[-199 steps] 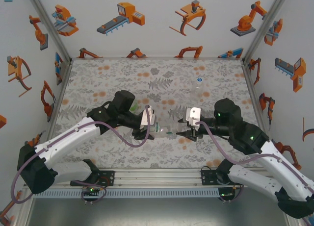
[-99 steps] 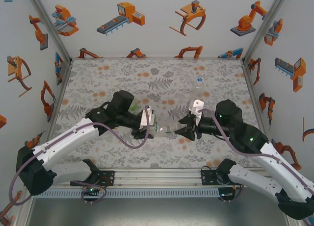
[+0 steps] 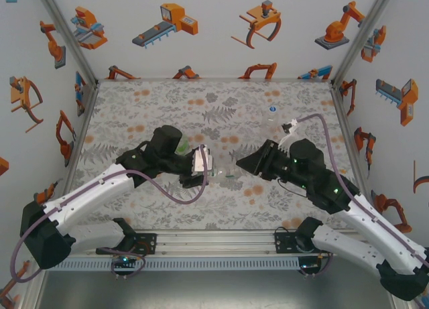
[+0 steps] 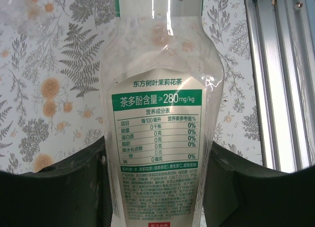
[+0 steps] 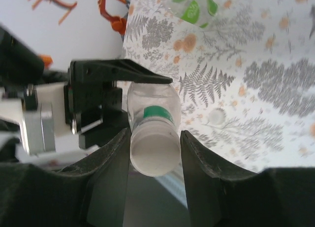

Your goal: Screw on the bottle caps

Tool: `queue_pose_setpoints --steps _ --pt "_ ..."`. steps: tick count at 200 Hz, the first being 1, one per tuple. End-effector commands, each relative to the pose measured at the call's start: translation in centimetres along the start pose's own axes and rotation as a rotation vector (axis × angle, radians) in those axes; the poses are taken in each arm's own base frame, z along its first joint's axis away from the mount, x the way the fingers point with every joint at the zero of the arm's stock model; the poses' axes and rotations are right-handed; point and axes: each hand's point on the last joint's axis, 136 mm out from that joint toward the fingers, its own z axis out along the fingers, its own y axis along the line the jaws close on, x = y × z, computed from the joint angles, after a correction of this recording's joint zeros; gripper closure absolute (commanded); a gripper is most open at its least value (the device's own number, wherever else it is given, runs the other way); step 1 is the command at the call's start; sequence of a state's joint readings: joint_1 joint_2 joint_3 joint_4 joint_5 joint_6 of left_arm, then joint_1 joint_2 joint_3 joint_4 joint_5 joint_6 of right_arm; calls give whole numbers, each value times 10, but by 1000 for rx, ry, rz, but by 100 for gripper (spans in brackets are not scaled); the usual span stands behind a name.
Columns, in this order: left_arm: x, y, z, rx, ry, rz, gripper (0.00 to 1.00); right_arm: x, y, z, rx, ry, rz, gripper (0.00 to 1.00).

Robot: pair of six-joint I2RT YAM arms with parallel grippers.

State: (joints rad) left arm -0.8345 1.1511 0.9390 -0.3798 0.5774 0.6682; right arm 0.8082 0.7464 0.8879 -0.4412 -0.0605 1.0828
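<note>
We hold the bottle level in our left gripper, which is clamped across its labelled body. Its long axis runs straight into our right gripper, whose narrowed fingers pinch the cap on the neck, ready for twisting.

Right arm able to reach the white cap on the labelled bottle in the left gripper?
Likely yes: the right gripper grips the white round plastic cap on the clear labelled plastic bottle, held by the left gripper; nothing blocks it.
</note>
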Motion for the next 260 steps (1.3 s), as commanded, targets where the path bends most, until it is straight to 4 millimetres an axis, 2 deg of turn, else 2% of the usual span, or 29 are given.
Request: queue_pose_setpoints --steps 1,60,98,114,127,159,188,222,260 --pt "-19 14 -8 -74 -57 34 97 13 -21 4 107 44 277 100" --pt "-17 14 -8 -77 -51 34 97 -1 -22 -3 136 -17 175 100" --pt "-16 14 -8 -75 -46 32 97 -9 -10 -10 126 -22 45 53" --pt "-16 14 -8 -75 -47 33 97 -11 -5 -12 124 -15 0 39" --pt "-16 14 -7 -73 -46 32 97 -10 -1 -10 116 0 -23 32" --pt "-15 14 -7 -71 -43 28 97 -2 14 4 70 77 -70 30" --pt "-15 14 -6 -68 -43 27 97 4 27 21 -4 121 -83 35" --pt "-13 14 -4 -65 -36 24 97 7 25 34 -1 142 -87 42" --pt "-10 19 -2 -83 -15 6 97 14 25 38 -11 176 -73 45"
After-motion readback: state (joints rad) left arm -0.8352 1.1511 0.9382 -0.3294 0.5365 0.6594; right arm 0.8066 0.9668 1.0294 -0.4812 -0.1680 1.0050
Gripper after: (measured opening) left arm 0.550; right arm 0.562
